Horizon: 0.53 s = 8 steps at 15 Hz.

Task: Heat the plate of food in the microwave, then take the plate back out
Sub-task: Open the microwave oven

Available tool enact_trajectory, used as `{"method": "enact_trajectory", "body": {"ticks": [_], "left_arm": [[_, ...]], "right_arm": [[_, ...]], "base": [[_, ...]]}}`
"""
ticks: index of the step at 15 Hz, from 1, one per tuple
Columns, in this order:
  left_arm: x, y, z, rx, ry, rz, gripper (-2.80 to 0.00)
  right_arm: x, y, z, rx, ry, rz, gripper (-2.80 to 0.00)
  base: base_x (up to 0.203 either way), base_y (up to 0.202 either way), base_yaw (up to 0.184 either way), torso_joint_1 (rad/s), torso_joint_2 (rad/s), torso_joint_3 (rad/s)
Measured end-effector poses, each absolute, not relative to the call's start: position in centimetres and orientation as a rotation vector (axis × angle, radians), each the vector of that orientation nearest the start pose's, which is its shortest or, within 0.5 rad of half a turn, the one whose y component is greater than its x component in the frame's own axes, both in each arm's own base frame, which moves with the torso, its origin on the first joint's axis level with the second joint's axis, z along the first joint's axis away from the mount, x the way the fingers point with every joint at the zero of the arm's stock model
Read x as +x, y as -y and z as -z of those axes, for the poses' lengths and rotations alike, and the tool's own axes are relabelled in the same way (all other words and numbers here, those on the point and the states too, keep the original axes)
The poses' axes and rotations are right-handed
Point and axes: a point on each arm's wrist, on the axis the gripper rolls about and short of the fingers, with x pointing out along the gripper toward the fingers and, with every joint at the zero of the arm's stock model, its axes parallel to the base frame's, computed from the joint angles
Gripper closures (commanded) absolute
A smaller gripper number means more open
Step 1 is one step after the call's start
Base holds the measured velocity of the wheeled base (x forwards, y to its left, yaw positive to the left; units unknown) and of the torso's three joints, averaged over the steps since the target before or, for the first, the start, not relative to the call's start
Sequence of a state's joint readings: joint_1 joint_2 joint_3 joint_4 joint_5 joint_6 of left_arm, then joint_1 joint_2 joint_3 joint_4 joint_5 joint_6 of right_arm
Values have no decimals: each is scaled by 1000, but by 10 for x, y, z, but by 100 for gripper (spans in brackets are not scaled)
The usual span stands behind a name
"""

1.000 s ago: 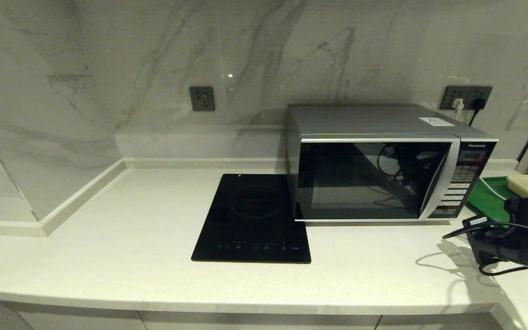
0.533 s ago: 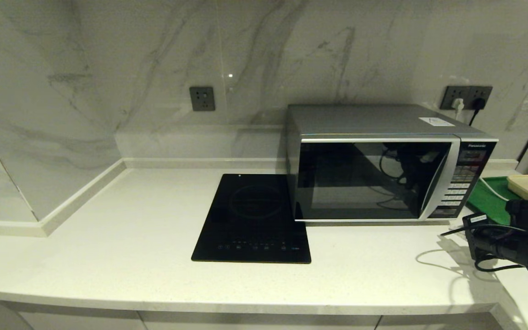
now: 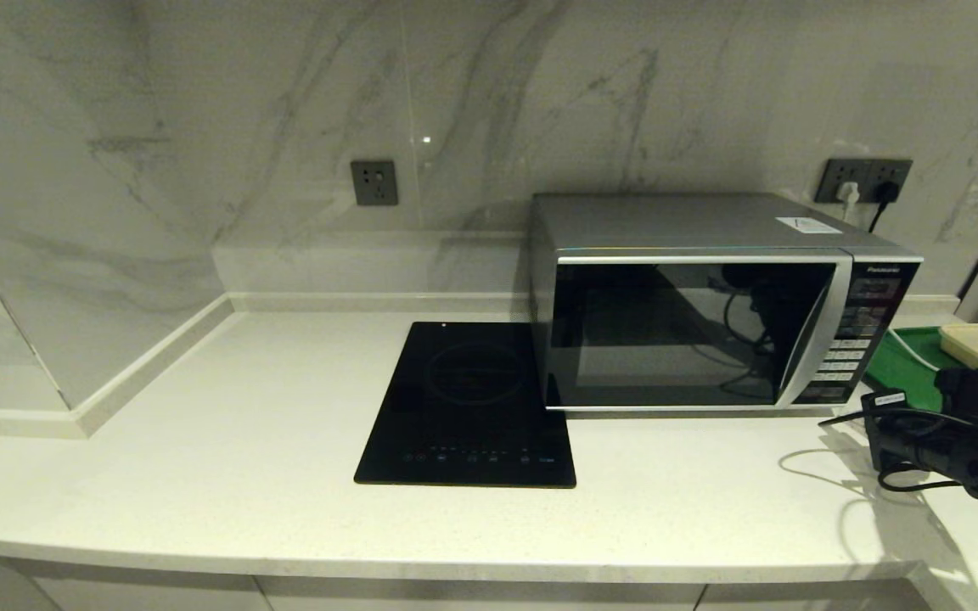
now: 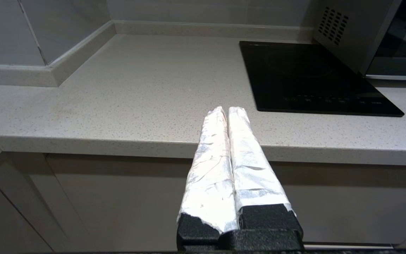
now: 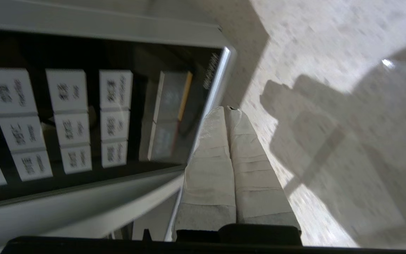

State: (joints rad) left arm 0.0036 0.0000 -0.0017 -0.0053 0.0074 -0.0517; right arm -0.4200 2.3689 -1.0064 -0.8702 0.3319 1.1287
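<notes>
I see my right gripper point(image 5: 227, 110) with its fingers pressed together on nothing, its tips by the lower corner of the microwave point(image 3: 710, 297) keypad; the arm has edged nearer the microwave than a second ago. The microwave door is closed. My left gripper point(image 4: 227, 110) hangs clenched, empty, before the counter point(image 3: 200, 458) edge. I cannot see the plate.

Veined marble wall point(image 3: 540, 102) (two outlets) backs a pale speckled countertop point(image 3: 243, 441).
</notes>
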Motion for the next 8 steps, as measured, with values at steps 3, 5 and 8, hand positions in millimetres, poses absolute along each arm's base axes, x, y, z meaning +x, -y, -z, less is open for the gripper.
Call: {"method": "enact_trajectory", "body": {"ticks": [3,5,8], "left_arm": [[-23,0,-77,-52,7,-11,0],[-23,0,-77,-52,7,-11,0],[-23,0,-77,-52,8,-10,0]], "right_arm": [[387,165,-2,1283,-360,337,0],[389,165,-2,1282,-358,333,0],[392,166,-4,1278,-346,324,0]], "base": [[0,0,0,0,0,0],[0,0,0,0,0,0],[0,0,0,0,0,0]]}}
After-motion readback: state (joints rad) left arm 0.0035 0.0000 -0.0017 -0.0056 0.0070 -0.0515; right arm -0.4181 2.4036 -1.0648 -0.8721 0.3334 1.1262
